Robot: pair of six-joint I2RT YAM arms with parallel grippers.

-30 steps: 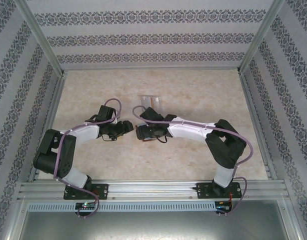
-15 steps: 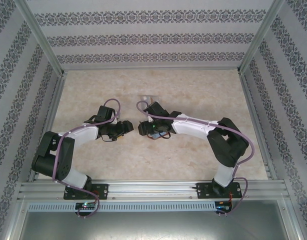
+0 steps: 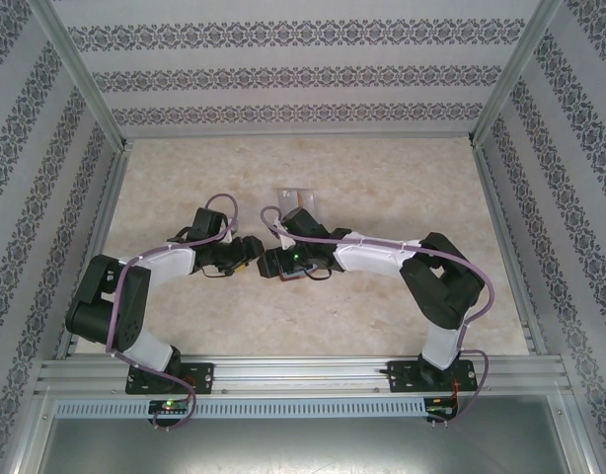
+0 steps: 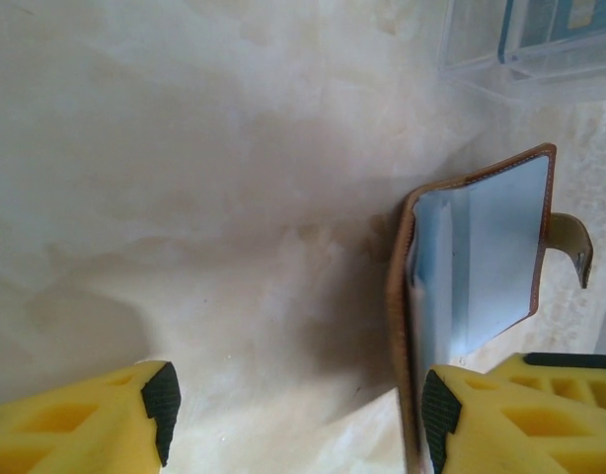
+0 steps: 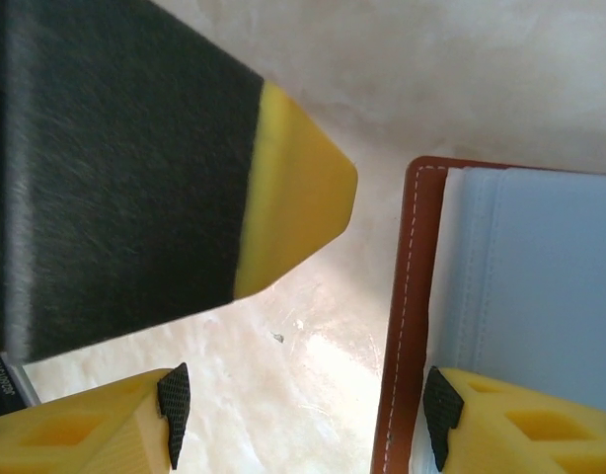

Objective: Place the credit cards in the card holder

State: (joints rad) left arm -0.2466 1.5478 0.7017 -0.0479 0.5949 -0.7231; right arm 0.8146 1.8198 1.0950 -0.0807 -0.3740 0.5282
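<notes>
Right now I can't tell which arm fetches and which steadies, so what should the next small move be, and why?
Probably lift the right gripper away toward the credit cards farther back. Both it and the left gripper stand open and empty, crowded at the card holder, which is open with its blue pockets showing.

Both arms inward; left tool (image 3: 247,252) and right tool (image 3: 272,263) nearly tip-to-tip; jaws apart

card holder (image 5: 520,286) edge-cropped, credit cards (image 3: 293,195) part-hidden — tiny
</notes>
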